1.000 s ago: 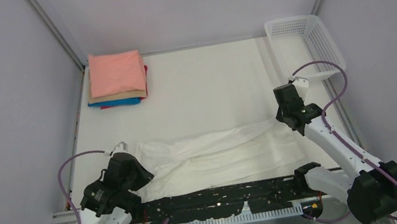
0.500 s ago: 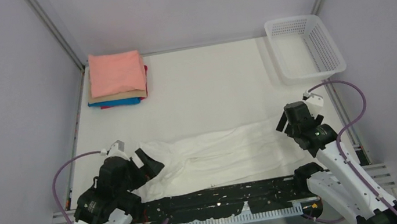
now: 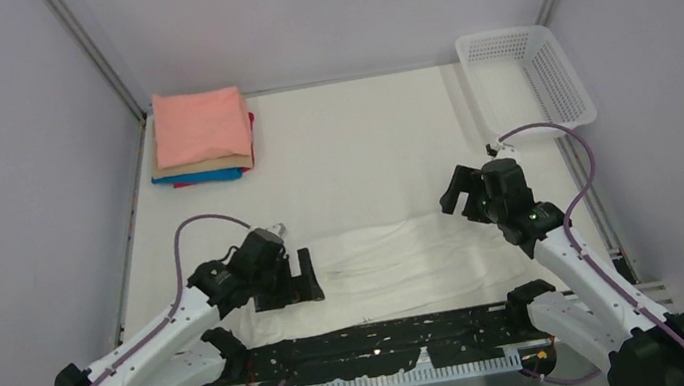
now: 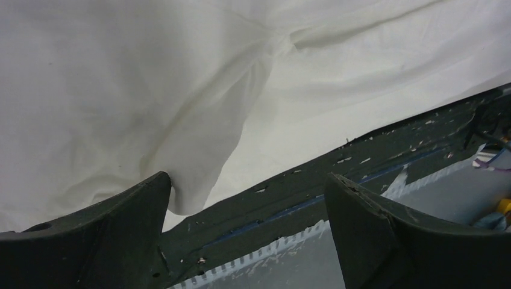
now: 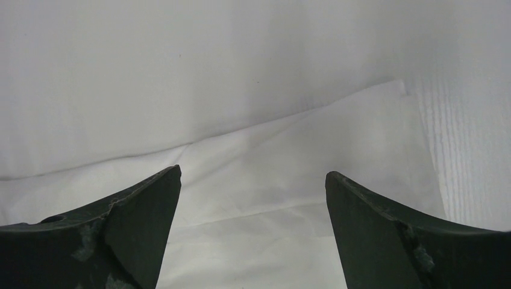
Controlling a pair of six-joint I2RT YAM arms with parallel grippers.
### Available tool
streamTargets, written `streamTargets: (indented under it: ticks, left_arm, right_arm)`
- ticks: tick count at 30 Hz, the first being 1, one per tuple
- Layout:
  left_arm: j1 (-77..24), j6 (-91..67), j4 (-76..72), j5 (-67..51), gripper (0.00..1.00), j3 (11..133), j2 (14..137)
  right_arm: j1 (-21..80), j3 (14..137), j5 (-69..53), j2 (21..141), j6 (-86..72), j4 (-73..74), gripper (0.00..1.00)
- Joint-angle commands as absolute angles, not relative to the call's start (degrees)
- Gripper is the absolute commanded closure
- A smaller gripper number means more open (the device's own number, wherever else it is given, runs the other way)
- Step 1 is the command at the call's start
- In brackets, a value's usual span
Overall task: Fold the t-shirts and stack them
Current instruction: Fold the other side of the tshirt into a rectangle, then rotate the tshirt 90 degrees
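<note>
White cloth t-shirt (image 3: 399, 266) laid flat along the near worktop (image 3: 361, 140) edge, left end effector (image 3: 295, 285) spread wide over its left part, right end effector (image 3: 466, 204) likewise wide, nothing gripped

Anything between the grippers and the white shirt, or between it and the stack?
Nothing visible. The left gripper and right gripper, both open, hang over the white shirt; only bare table lies between it and the stack.
</note>
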State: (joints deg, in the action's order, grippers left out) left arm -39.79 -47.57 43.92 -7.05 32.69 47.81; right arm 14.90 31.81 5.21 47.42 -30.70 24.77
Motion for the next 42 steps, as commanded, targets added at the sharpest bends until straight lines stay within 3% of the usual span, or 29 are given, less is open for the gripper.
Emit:
streamTargets:
  ticks: [1,7,11,14,18,22,32,42]
  left_arm:
    - [-46.90,-49.28,40.07,-7.49,0.00,32.14,53.00]
    - [-60.39,-48.18,38.53,-6.56,0.00,36.85,51.85]
    - [-62.06,-47.91,40.49,-5.06,0.00,37.06,50.37]
    - [-61.84,-49.46,46.03,5.02,0.00,38.66,50.06]
    - [-54.11,-53.53,48.81,13.75,0.00,40.50,51.20]
    - [-39.60,-52.24,30.99,1.65,0.00,33.71,54.50]
    - [-32.78,-54.25,15.41,-5.68,0.00,38.23,80.46]
    - [-28.13,-47.01,28.60,-10.78,0.00,76.01,112.32]
  right_arm:
    - [15.11,32.26,0.99,47.94,-29.88,18.84,0.05]
    - [15.11,31.70,1.59,47.70,-29.28,19.11,0.05]
    - [15.12,31.72,1.63,47.87,-28.74,19.10,0.05]
    - [15.10,32.03,1.65,48.22,-28.38,19.27,0.05]
    - [15.94,32.82,-0.11,50.25,-27.42,21.05,0.05]
    - [20.12,32.80,-0.61,56.33,-26.66,20.38,0.05]
    - [23.15,31.66,-0.72,67.88,-27.38,16.60,0.05]
    - [22.55,35.39,2.18,69.86,-25.26,21.94,0.05]
